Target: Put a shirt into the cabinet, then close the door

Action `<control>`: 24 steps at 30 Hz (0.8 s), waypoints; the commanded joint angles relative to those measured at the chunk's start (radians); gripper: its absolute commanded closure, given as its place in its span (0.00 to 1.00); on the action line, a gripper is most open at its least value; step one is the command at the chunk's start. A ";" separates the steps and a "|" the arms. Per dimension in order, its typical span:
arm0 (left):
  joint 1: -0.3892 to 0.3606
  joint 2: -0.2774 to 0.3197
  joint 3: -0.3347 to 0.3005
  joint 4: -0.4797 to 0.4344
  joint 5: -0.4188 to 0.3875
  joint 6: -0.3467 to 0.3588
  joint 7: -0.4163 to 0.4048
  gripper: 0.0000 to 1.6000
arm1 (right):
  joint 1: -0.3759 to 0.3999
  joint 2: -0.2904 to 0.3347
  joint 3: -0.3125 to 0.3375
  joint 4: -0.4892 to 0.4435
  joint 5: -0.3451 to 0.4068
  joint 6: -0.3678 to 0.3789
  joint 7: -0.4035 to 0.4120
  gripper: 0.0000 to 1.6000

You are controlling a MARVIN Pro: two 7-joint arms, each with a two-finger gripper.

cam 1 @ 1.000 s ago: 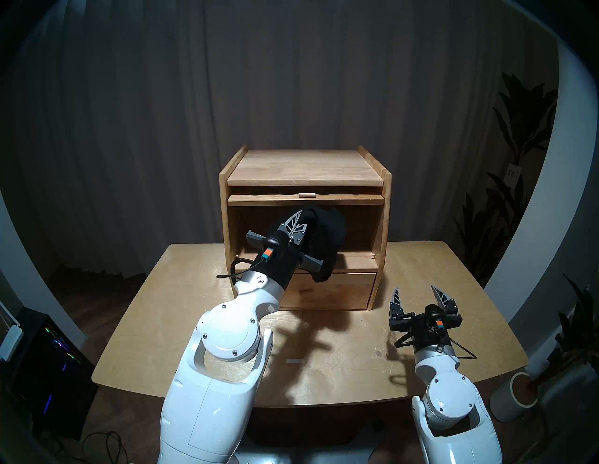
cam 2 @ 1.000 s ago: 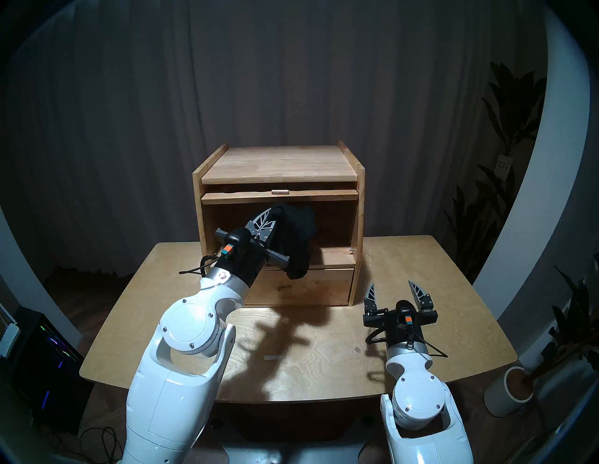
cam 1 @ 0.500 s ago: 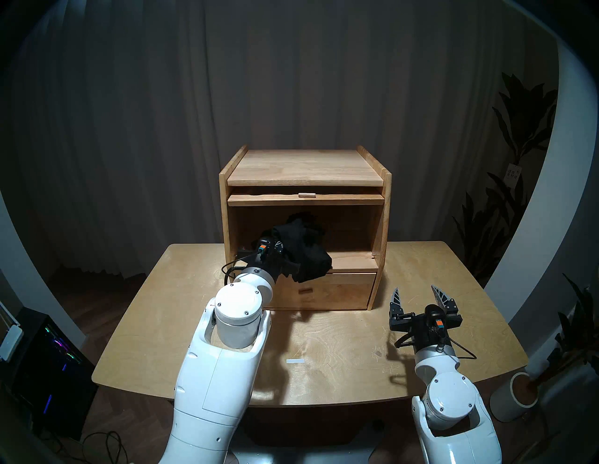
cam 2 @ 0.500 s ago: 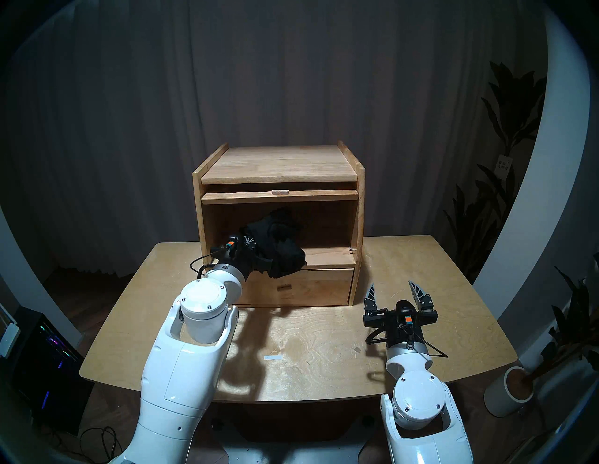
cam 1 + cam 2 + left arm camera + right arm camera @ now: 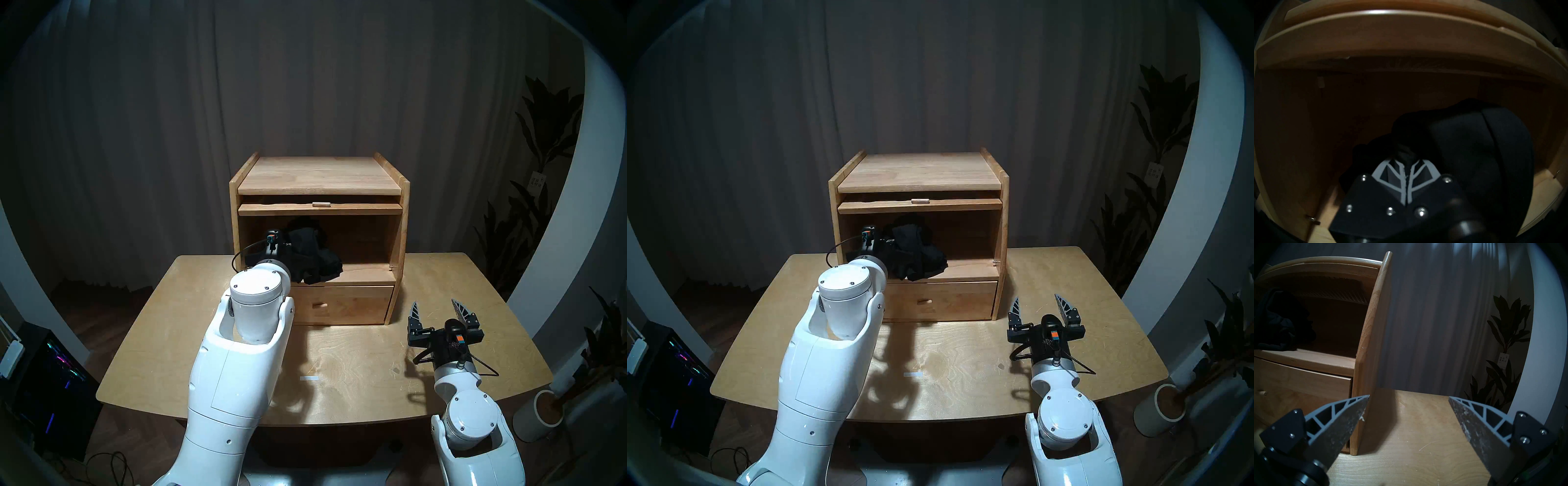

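The light-brown wooden cabinet (image 5: 319,176) stands at the back of the table. Its door (image 5: 359,209) is lifted and slid in flat under the top, with only its front edge and peg handle (image 5: 320,204) showing. My left gripper (image 5: 1405,162) is inside the upper compartment, shut on the black shirt (image 5: 315,258). The shirt is bunched on the left half of the compartment floor (image 5: 1474,144), reaching its front edge. Its white tag is hidden. My right gripper (image 5: 437,310) is open and empty above the table, right of the cabinet.
The drawer (image 5: 353,303) below is closed, with a peg handle (image 5: 320,306). A strip of white tape (image 5: 309,378) lies on the table (image 5: 356,400). Plants and a white pot (image 5: 539,414) stand to the right, and a computer case (image 5: 51,373) on the floor to the left.
My left arm has pushed forward into the compartment. The shirt, which hung over the drawer front, now lies inside on the compartment floor. The right arm has not moved.
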 commanded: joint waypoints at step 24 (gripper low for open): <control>-0.125 -0.033 0.166 0.227 0.013 -0.441 0.325 1.00 | -0.004 -0.001 0.001 -0.033 -0.001 -0.004 -0.002 0.00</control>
